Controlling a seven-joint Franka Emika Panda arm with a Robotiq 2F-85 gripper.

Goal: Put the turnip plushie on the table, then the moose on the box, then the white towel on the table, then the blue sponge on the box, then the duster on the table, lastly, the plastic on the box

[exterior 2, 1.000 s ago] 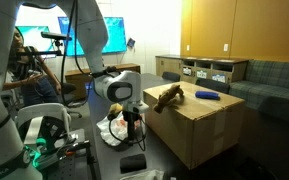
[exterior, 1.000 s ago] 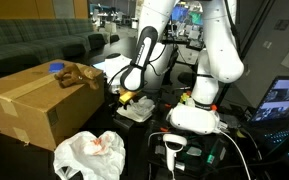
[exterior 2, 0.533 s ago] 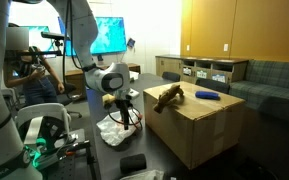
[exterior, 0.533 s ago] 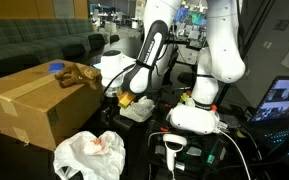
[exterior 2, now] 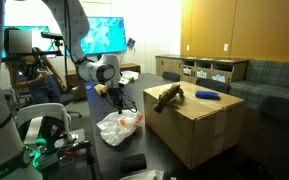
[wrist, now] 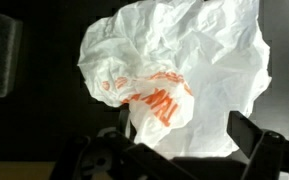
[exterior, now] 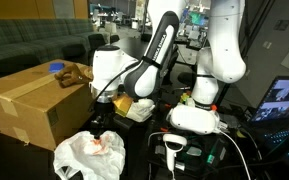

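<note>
The crumpled white plastic bag (wrist: 174, 70) with orange print lies on the dark table, also seen in both exterior views (exterior: 89, 155) (exterior 2: 119, 125). My gripper (wrist: 184, 132) hangs above it, open and empty; it also shows in both exterior views (exterior: 99, 118) (exterior 2: 114, 93). The brown moose (exterior: 76, 75) (exterior 2: 166, 96) and the blue sponge (exterior: 56, 68) (exterior 2: 206, 95) lie on top of the cardboard box (exterior: 29, 105) (exterior 2: 199, 130). A white towel (exterior: 141, 110) lies on the table.
The robot base (exterior: 196, 118) stands beside the towel. A handheld controller (exterior: 174, 150) and cables lie near the table's front. A dark flat object (exterior 2: 134, 162) lies near the bag. A laptop screen (exterior: 284, 100) is at the right in exterior view 1.
My arm has swung away from the towel, and the gripper now hangs over the plastic bag. The things on the box have not moved.
</note>
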